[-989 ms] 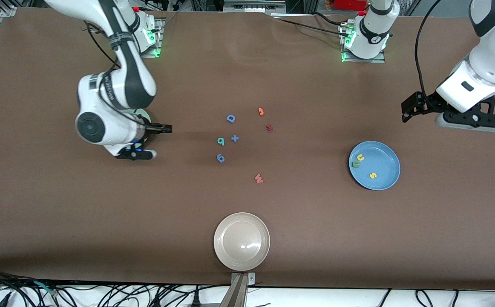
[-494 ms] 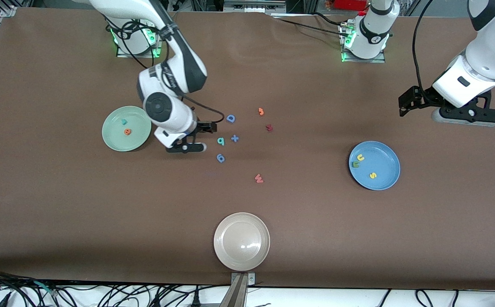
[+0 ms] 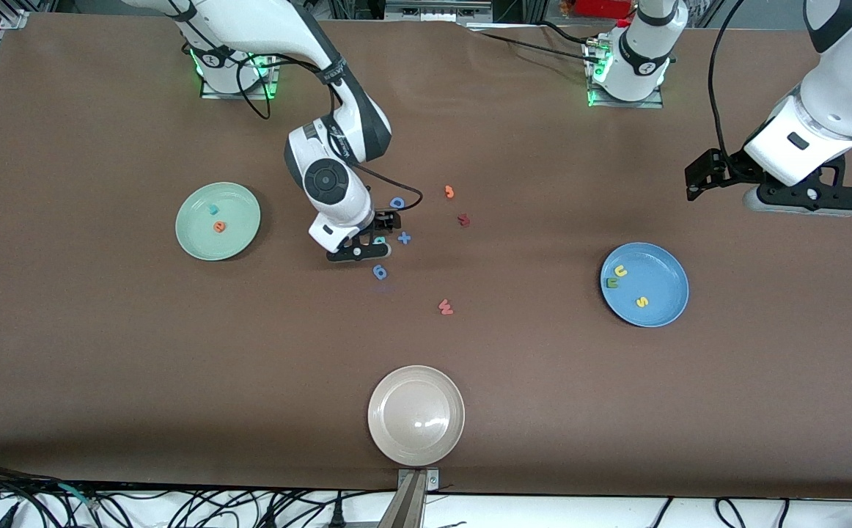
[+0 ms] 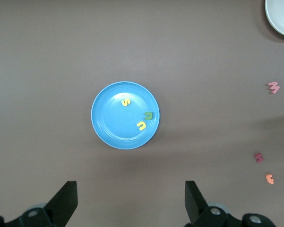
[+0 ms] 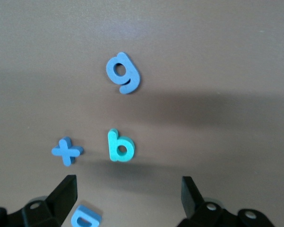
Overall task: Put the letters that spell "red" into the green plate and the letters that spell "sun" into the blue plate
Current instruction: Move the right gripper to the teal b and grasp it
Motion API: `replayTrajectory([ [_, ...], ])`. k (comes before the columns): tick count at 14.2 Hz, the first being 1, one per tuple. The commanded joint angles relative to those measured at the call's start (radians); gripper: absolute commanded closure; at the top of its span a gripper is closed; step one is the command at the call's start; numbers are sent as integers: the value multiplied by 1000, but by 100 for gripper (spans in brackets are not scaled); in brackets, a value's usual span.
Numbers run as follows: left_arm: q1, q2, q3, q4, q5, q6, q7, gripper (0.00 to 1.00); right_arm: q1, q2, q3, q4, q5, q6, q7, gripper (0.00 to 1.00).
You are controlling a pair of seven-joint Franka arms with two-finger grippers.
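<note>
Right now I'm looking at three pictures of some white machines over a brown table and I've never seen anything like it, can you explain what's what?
These are two robot arms bolted to a brown table. One picture looks down from high up across the table; the other two come from small cameras on each arm's wrist. The right end effector is open and empty, hanging just above a teal letter b among loose foam shapes. The left end effector, also open and empty, waits over the table's end near the blue plate, which its camera looks down on. That plate holds three small letters, two yellow and one green. The green plate holds a teal and an orange letter. The beige plate lies nearest the high camera.
</note>
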Motion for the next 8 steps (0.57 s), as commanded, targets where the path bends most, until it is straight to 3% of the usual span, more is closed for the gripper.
replayTrajectory([
  [1,10,11,-9,27,0,-23,-5,0,28,30,-12,4,0,61,-3,4],
  [6,12,11,-3,30,0,-61,2,0,43,65,-12,4,3,108,1,12],
  [8,9,15,-4,31,-1,-58,-8,0,45,73,-12,4,2,112,10,22],
])
